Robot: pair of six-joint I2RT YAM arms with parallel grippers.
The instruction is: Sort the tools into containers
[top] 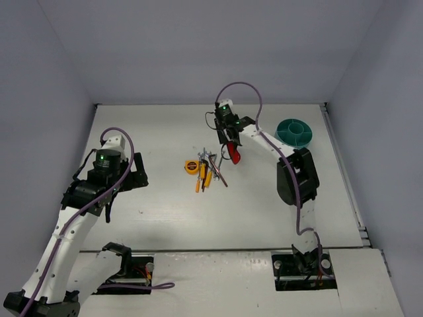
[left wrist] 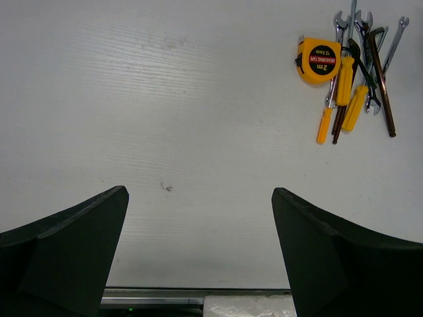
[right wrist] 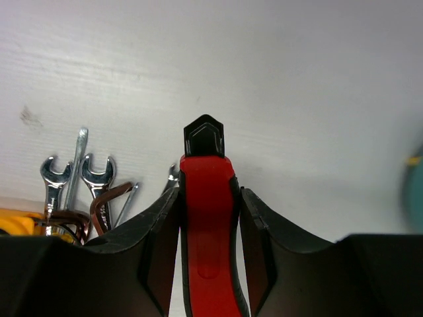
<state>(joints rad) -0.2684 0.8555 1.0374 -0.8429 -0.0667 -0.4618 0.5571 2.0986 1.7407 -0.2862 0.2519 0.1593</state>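
Clamping right jaws on red-handled tool (right wrist: pixel 208 218), black tip (right wrist: pixel 203 137) wrist-view only; left jaws apart.

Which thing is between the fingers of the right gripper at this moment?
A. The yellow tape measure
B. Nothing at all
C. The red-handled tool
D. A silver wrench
C: in the right wrist view, the right gripper is closed on the red-handled tool, while the tape measure and the silver wrenches lie on the table.
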